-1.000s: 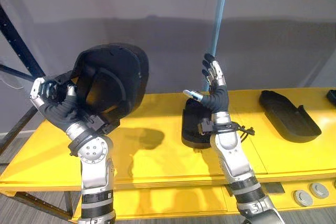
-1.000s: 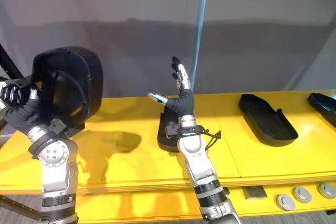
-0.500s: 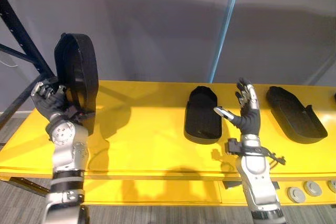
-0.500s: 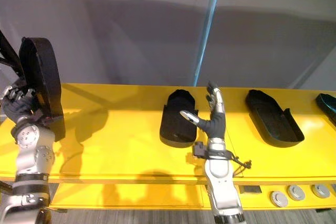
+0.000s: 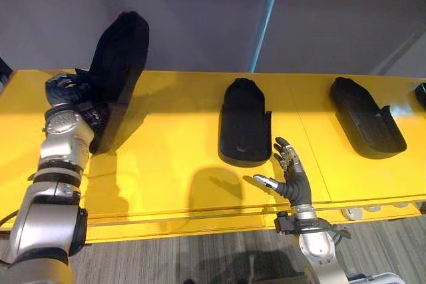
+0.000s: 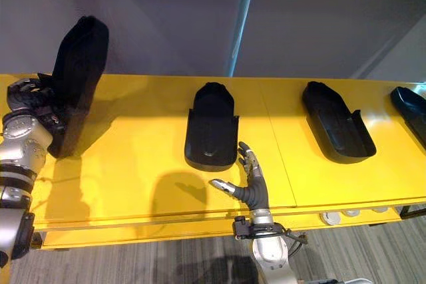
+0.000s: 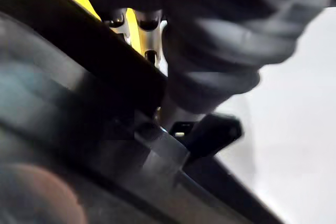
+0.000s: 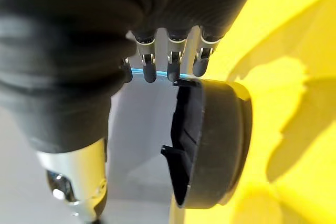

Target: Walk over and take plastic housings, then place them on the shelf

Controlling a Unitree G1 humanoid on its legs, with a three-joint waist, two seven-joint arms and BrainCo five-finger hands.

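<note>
My left hand [image 5: 66, 94] is curled round the edge of a black plastic housing [image 5: 120, 64] that stands tilted on its end at the left of the yellow shelf [image 5: 166, 164]. Its dark rim [image 7: 105, 129] passes close by in the left wrist view. A second housing [image 5: 243, 121] lies flat in the middle of the shelf. My right hand [image 5: 289, 181] hovers open at the shelf's front edge, just in front of that housing and apart from it. Straight fingers [image 8: 173, 61] point toward the housing [image 8: 210, 140] in the right wrist view.
Another black housing [image 5: 366, 124] lies on the right part of the shelf, and one more [image 6: 409, 108] at the far right edge. A blue pole [image 5: 266, 18] rises behind the shelf against a grey wall. Round discs [image 6: 329, 217] sit under the front edge.
The view has shifted. The housing in my left hand came down from the air and now rests its lower end on the shelf. My right hand dropped back to the front edge.
</note>
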